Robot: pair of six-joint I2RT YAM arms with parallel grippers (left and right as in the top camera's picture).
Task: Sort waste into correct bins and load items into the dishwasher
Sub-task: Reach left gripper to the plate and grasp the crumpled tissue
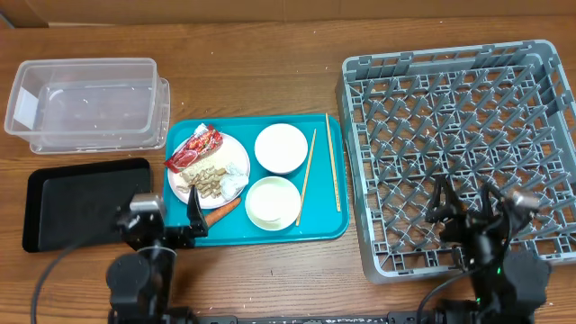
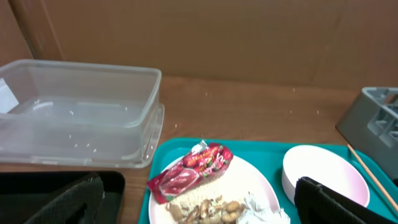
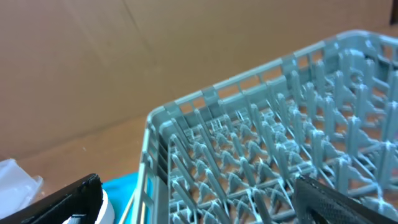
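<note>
Reaching for the wrapper (image 1: 193,148) on the plate (image 1: 238,160), near the tray's (image 1: 270,54) back edge, scraps (image 1: 205,178) could be swept off by the left fingers (image 2: 329,202), spread and empty; right fingers (image 3: 68,199) likewise released

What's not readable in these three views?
- Carrot: overhead, left end under a left pincer finger; outside the left wrist frame.
- Plate: left wrist, near half cut by the bottom edge.
- Black tray: left wrist, mostly behind a pincer finger.
- Rack near rim: overhead, partly covered by the right pincer.
- White thing, lower left, right wrist: cut off, unidentifiable.
</note>
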